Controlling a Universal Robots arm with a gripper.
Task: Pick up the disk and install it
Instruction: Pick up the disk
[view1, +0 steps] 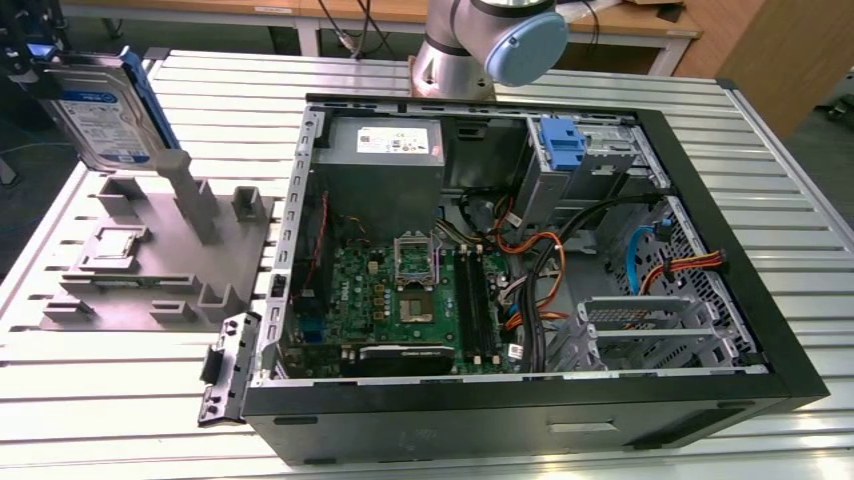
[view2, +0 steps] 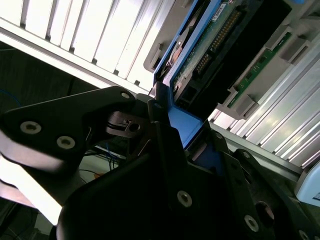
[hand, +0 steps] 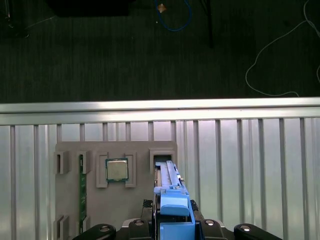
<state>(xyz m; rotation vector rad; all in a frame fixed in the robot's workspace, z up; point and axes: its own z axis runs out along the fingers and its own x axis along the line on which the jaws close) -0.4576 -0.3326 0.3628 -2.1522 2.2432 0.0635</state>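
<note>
Our gripper (hand: 172, 229) is closed tight on its load. The open computer case (view1: 534, 250) lies beside the grey fixture plate (view1: 160, 260), and just above that plate hangs the disk (view1: 100, 110), clamped upright. We judge the pick-up done; installing calls for a steady, squared carry into the case.

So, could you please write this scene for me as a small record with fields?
gripper: shut on the blue bracket of the disk
disk: upright, held over the grey fixture, at the exterior view's left
grey fixture: lies on the slatted table; a processor chip sits in it
computer case: open, beside the fixture on the exterior view's right
blue carrier: in the case's far corner
task state: disk gripped, not yet in the case
</note>
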